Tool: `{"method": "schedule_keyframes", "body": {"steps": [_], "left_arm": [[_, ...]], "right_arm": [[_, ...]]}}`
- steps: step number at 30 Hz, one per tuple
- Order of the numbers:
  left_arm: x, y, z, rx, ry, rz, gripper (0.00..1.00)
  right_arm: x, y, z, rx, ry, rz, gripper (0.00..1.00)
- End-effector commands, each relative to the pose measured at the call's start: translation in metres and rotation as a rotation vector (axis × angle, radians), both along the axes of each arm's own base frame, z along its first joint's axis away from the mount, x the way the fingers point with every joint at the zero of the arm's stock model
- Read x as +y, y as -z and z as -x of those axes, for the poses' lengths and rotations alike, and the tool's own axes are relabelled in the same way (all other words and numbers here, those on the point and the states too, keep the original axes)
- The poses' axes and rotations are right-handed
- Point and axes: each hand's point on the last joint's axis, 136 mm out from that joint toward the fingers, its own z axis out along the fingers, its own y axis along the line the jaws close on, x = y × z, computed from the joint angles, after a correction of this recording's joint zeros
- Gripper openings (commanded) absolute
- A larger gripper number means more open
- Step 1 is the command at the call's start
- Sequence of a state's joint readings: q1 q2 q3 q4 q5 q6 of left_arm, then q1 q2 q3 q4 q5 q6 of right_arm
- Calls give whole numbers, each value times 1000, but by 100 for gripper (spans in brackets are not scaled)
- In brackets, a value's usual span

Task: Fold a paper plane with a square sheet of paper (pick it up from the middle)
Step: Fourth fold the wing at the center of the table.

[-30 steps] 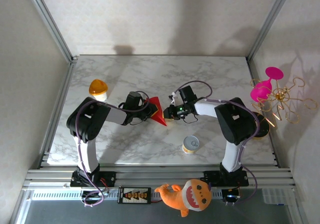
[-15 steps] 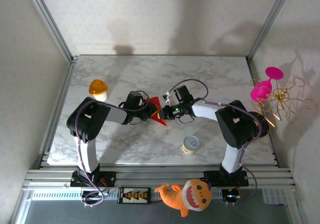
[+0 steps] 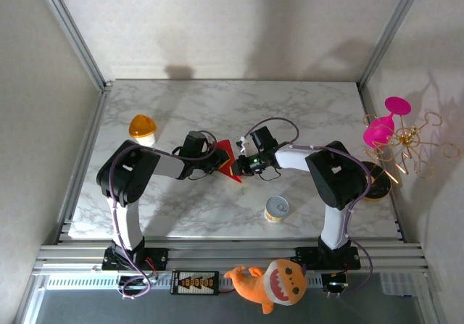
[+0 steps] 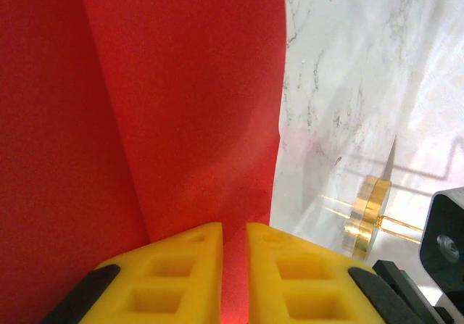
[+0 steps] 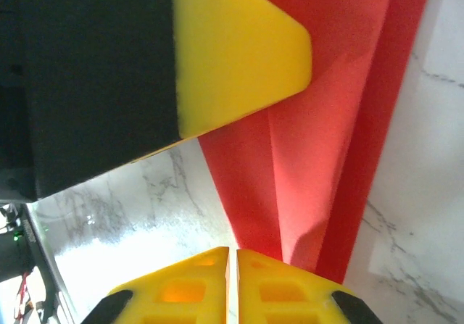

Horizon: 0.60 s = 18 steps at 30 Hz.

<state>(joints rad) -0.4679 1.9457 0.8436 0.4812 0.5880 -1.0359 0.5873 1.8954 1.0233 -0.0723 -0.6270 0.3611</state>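
The square sheet of paper (image 3: pixel 228 157) is red and creased into a narrow pointed shape at the table's middle. It lies under my left gripper (image 3: pixel 216 162). In the left wrist view a strip of the paper (image 4: pixel 181 106) runs down between the yellow fingertips, and the left gripper (image 4: pixel 234 226) is slightly open over it. My right gripper (image 3: pixel 243 166) meets the paper from the right. In the right wrist view the paper (image 5: pixel 319 157) ends against the right gripper (image 5: pixel 233 250). Its jaws are nearly shut with no paper seen between them. A left finger (image 5: pixel 239 56) crosses above.
A small yellow tin (image 3: pixel 276 209) stands in front of the right arm. An orange-lidded cup (image 3: pixel 143 128) sits far left. A pink glass (image 3: pixel 388 125) and a gold wire stand (image 3: pixel 413 146) occupy the right edge. An orange shark plush (image 3: pixel 272 280) lies on the front rail.
My right gripper has slid left from a short way off until it touches the paper's right edge, its jaws closing. The left gripper and paper have stayed put.
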Motion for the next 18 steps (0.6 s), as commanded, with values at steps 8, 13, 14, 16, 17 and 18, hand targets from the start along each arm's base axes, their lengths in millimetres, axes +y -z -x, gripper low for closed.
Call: {"method": "schedule_keyframes", "body": {"steps": [8,13,14,16,17,18], "left_arm": [[38,82,43,229,-35,-240,17],[39,84,44,236,-35,-245,17],[39,84,44,237,-36,-246,17],[40,85,45,242,-40,-251,17],[40,85,45,247,-44,-252,17],[41,86,45,252,-48,-254,17]], "right_arm": [[-1,14,1,16,-5,43,12],[-2,17,2,25,-3,52,12],[-2,18,2,26,-2,56,12],[-3,19,2,26,0,61,12],[-4,20,2,27,1,66,12],[-5,21,2,27,4,72,12]]}}
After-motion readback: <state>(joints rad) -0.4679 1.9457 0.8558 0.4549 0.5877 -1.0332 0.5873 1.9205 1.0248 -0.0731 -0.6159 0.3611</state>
